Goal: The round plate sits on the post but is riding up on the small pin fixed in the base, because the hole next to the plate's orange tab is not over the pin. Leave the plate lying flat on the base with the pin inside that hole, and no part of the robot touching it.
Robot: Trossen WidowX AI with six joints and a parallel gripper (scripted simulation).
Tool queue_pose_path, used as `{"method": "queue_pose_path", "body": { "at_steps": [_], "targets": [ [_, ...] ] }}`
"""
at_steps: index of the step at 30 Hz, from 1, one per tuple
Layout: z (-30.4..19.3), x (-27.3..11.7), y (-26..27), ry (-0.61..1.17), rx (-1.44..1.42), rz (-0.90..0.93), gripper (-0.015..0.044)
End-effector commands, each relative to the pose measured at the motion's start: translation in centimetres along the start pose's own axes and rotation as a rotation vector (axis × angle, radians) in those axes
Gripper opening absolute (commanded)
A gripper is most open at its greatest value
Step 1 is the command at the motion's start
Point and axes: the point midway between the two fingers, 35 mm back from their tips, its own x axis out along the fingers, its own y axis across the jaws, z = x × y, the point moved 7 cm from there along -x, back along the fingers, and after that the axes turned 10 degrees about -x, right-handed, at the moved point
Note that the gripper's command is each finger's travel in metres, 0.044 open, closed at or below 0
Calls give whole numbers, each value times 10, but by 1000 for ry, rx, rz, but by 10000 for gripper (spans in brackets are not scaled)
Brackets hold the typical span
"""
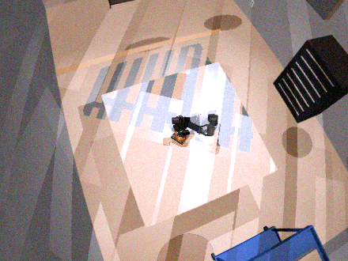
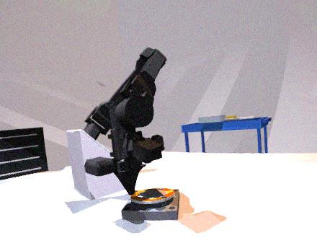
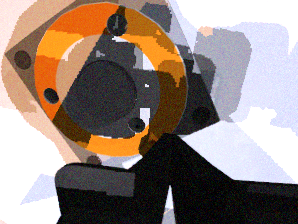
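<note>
The round plate (image 3: 112, 80) looks like smooth orange plastic with a pale, metal-like rim in the exterior view, around a matt dark grey post (image 3: 102, 92). The base (image 2: 153, 210) beneath reads as dull grey metal. The arm (image 2: 133, 115) is matt black, its jaws likewise, and the counter (image 2: 252, 195) is plain, matt white.
</note>
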Motion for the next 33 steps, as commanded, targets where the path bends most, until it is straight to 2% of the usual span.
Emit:
{"method": "queue_pose_path", "body": {
  "at_steps": [1, 10, 20, 33],
  "targets": [
    [-5, 1, 4, 9, 0, 9, 0],
    [-7, 1, 7, 9, 0, 9, 0],
    [-9, -41, 5, 10, 0, 6, 0],
    [-9, -34, 4, 6, 8, 10, 0]
  ]
}}
